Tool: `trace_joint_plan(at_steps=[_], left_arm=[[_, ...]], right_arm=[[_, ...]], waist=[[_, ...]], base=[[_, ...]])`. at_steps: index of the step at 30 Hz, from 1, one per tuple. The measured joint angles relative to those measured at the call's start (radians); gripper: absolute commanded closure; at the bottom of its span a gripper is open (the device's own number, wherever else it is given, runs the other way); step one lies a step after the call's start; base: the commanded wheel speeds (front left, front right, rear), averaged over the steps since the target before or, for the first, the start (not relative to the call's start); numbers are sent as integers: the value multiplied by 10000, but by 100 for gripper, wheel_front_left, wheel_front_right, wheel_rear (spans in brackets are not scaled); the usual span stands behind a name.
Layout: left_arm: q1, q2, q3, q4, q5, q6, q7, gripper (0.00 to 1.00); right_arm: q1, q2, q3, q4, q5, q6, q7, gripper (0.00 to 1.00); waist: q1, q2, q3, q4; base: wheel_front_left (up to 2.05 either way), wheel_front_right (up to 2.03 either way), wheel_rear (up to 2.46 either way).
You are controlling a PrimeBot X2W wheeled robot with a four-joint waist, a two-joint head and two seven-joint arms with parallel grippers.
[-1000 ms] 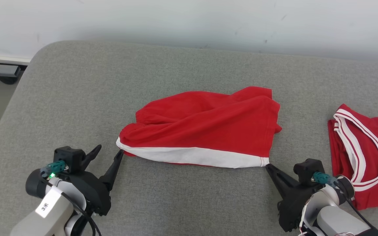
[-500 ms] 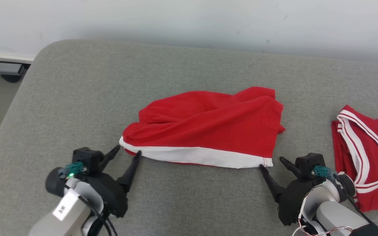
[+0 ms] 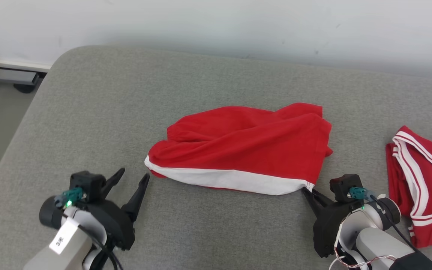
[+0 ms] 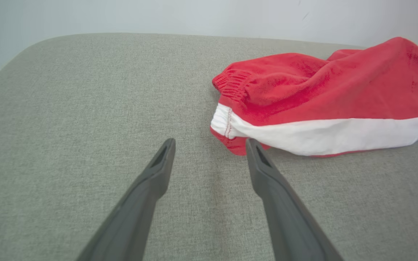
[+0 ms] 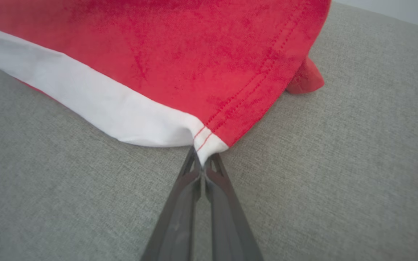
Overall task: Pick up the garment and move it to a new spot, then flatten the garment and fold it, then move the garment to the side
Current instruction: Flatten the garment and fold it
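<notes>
R gripper (image 5: 203, 165) pinching garment (image 3: 246, 150) hem corner; L gripper (image 4: 210, 144) wide, just short of other corner. I'd seat L deep before lifting.

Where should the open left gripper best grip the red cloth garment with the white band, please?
Pinch the red garment at its white band's left corner, from the near side: it juts towards the left gripper, mirroring the corner the right gripper pinches.
</notes>
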State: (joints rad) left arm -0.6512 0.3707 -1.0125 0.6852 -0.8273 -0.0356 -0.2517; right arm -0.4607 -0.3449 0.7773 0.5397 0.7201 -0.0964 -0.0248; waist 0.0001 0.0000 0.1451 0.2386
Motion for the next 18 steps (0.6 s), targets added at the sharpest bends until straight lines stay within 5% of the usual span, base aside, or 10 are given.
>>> trace_joint_plan(at_steps=[18], left_arm=[[121,301,-314,660,268,-713,0,0]], right_arm=[[-471,-36,27,-284,-96,56,-19,100]], waist=[[0,0,138,-1002]], base=[[0,0,0]])
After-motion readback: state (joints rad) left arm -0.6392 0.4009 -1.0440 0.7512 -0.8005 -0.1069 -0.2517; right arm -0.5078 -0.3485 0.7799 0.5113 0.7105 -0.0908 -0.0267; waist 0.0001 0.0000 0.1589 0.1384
